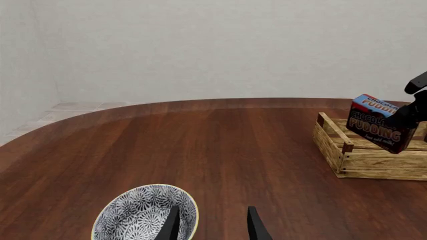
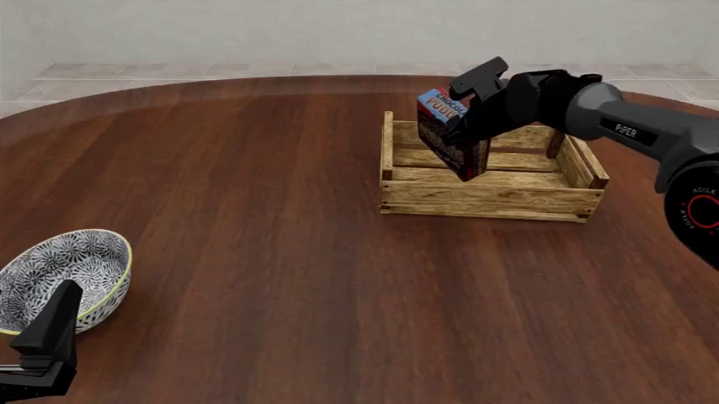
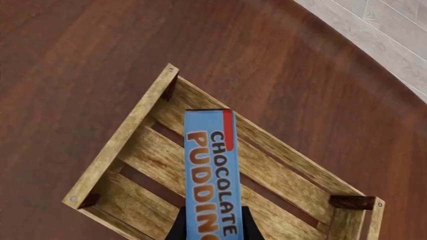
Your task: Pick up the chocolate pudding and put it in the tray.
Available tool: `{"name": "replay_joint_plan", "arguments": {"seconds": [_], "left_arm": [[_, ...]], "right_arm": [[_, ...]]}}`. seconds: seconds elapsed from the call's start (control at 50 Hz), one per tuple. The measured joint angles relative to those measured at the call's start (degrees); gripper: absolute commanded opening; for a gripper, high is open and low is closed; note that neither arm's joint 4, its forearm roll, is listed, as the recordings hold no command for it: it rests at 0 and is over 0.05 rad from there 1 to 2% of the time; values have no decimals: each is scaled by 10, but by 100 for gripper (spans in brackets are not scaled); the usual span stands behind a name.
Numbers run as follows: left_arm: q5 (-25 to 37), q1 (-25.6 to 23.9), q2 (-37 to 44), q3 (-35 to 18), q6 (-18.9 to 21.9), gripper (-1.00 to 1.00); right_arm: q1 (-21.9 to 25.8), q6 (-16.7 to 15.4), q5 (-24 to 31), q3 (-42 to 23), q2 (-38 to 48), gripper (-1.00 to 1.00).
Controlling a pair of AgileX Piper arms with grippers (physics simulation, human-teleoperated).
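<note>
A dark wooden counter [image 2: 258, 252] with a rounded far edge fills the scene. From the right side, the black right arm [image 2: 607, 118] reaches across toward the far part of the counter. Its right fingers [image 2: 470, 109] are clamped on the chocolate pudding [image 2: 447, 135], a small carton with a blue top band and a dark brown front. The carton hangs tilted from the fingers, its lower end dipping inside the tray [image 2: 489, 198], a shallow open crate of light wooden slats with darker corner posts. Whether the carton's lower edge touches the slats of the tray floor cannot be told.

In the right wrist view the carton's blue face with its lettering runs straight out from between the two black fingers, which press against its sides, and the tray lies directly beyond and below it.

The left fingers [image 2: 50, 337] sit low at the near left of the counter, well apart from the tray. In the left wrist view the two dark fingertips [image 1: 172, 225] stand apart with a clear gap and nothing held between them. Just ahead of them and a little to their left rests a black-and-white patterned bowl [image 2: 62, 273] with a yellow rim. A pale wall and tiled floor lie beyond the counter.
</note>
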Motion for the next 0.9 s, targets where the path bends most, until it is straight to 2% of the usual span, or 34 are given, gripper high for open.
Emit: {"name": "replay_joint_plan", "arguments": {"seconds": [0.9], "left_arm": [[0,0,0,0,0,100]], "right_arm": [[2,4,-11,-5,13,-100]]}}
